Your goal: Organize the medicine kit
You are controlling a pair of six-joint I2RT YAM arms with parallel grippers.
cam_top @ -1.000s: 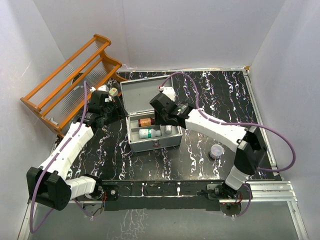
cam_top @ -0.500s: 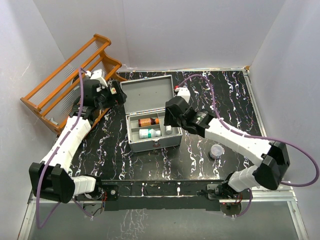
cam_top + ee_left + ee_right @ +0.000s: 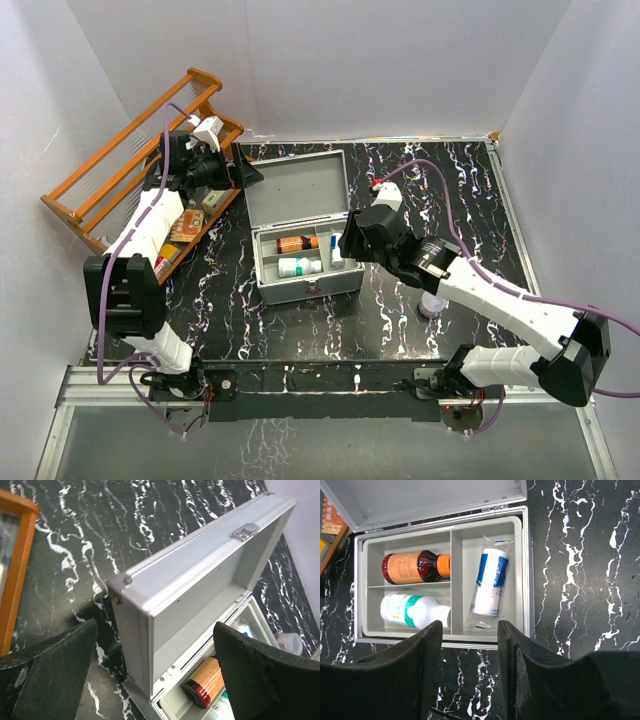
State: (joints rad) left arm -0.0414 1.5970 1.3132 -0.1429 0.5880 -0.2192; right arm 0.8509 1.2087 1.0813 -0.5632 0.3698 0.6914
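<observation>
- Two units checked: L pincer [image 3: 245, 172] and R pincer [image 3: 350, 240] are both holding nothing.
- Medicine kit [image 3: 300, 195] is sitting near centre of black marbled tabletop [image 3: 450, 190]. Lid is standing open, leaning toward far wall. Front latch [image 3: 313, 288] is facing the arm bases.
- L pincer is hanging wide open just beside lid's far-left corner, between kit and orange wooden rack [image 3: 130, 150]. Wrist view is showing its fingers [image 3: 50, 675] spread either side of lid's edge. Contact w/ lid: cannot tell.
- R pincer is hovering at kit's right end, fingers [image 3: 520, 680] parted to a medium gap w/ nothing between them.
- Grey insert [image 3: 456, 545] is dividing kit interior into 3 compartments.
- Brown bottle w/ orange label [image 3: 410, 566] is lying in far-left compartment.
- White bottle w/ green label [image 3: 410, 611] is lying in near-left compartment.
- White-and-blue roll in clear wrap [image 3: 487, 582] is lying in the long right compartment.
- Small clear jar [image 3: 434, 301] is standing on tabletop right of kit, partly hidden by R arm.
- Flat packets [image 3: 185, 225] are lying on rack's lower end.
</observation>
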